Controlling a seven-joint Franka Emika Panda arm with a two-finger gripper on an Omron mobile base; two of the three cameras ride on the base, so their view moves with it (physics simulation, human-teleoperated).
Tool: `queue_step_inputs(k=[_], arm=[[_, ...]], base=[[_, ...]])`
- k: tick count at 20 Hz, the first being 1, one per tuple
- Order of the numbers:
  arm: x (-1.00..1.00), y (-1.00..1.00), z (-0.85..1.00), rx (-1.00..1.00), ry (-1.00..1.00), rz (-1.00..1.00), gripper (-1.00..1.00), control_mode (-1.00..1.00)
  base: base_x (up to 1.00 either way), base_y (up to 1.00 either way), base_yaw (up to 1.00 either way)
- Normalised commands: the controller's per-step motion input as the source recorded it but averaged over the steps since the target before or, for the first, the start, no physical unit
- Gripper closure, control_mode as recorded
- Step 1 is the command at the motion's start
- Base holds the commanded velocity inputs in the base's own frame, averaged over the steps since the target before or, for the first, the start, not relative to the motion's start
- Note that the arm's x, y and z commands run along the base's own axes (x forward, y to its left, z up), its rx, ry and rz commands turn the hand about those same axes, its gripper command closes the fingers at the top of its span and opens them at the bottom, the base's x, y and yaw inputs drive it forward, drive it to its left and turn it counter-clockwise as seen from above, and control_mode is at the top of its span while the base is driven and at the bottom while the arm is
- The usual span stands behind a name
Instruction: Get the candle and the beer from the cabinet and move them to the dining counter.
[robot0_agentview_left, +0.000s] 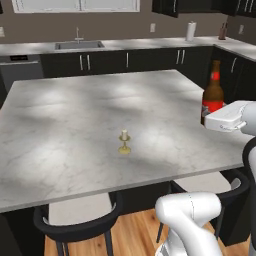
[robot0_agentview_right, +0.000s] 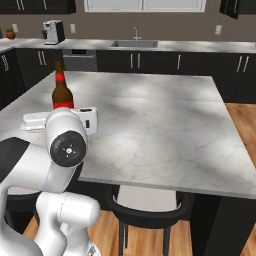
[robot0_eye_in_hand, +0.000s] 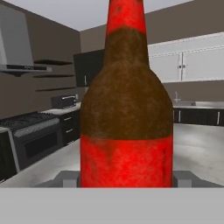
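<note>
Two task items at the dining counter (robot0_agentview_left: 75, 125). Candle (robot0_agentview_left: 124, 142) stands upright on its brass holder on the marble top, toward the near edge, well apart from the bottle. Beer (robot0_agentview_left: 213, 93) is upright at the counter's right side in the left base view, neck up, its lower part hidden behind the white hand of the arm — in the right base view the same bottle (robot0_agentview_right: 62, 92) rises just above the hand at the counter's left edge. Hand view: beer (robot0_eye_in_hand: 127, 109) very close, red label low, red top above. Gripper (robot0_eye_in_hand: 127, 179) sits at the bottle's base; fingers show at either side, against it. Two dark stools (robot0_agentview_left: 80, 220) tucked under the near edge. Sink (robot0_agentview_left: 79, 45) on the far worktop.
</note>
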Motion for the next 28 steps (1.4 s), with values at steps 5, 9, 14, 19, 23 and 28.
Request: queue_step_inputs(k=[5,9,14,19,23,28], arm=[[0.0,0.0,0.0,0.0,0.0,0.0,1.0,1.0],[0.0,0.0,0.0,0.0,0.0,0.0,1.0,1.0],[0.0,0.0,0.0,0.0,0.0,0.0,1.0,1.0],[0.0,0.0,0.0,0.0,0.0,0.0,1.0,1.0],[0.0,0.0,0.0,0.0,0.0,0.0,1.0,1.0],[0.0,0.0,0.0,0.0,0.0,0.0,1.0,1.0]], base=[[0.53,0.16,-0.04],[0.33,0.07,0.0],[0.0,0.0,0.0],[0.0,0.0,0.0],[0.0,0.0,0.0],[0.0,0.0,-0.01]])
